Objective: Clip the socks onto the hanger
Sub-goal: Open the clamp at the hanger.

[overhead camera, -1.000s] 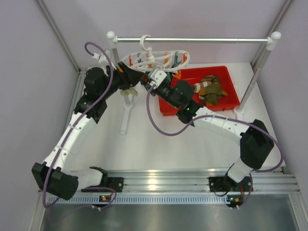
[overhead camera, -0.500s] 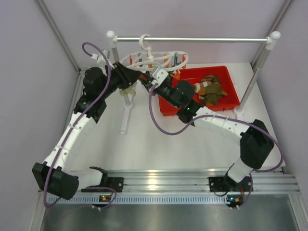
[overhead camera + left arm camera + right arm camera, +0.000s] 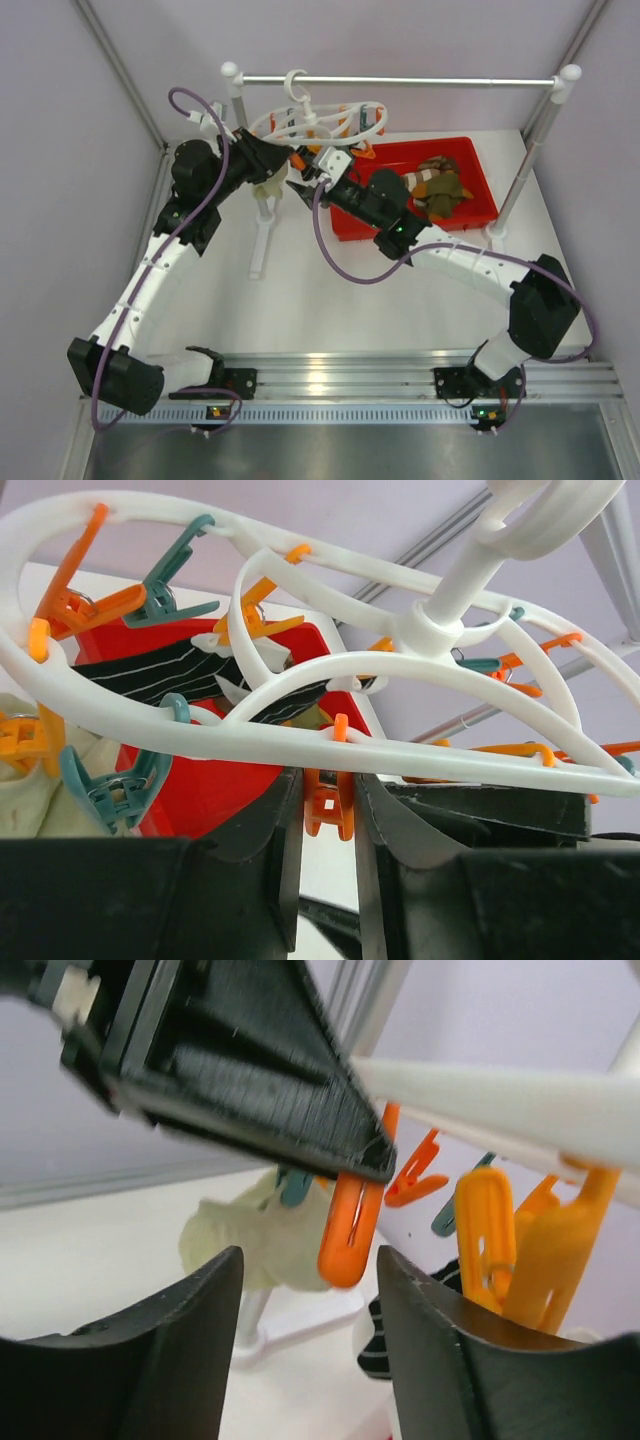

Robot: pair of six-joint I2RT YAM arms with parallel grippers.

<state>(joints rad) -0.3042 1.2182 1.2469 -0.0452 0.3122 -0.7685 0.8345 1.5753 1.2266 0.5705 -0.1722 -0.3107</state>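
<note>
The hanger [image 3: 312, 122] is hung from the silver rail [image 3: 420, 82] at the far side. One orange clip [image 3: 328, 810] on its ring is pinched between the narrowly closed fingers of the left gripper [image 3: 328, 780]. The right gripper [image 3: 310, 1260] is held just beside it, fingers spread with the end of the clip loose between them. The socks [image 3: 438, 188] are piled in the red bin [image 3: 478, 170], right of the hanger.

The hanger [image 3: 450, 585] is glossy white plastic, the clip [image 3: 330, 805] smooth orange plastic, the socks [image 3: 440, 190] matt cloth.
</note>
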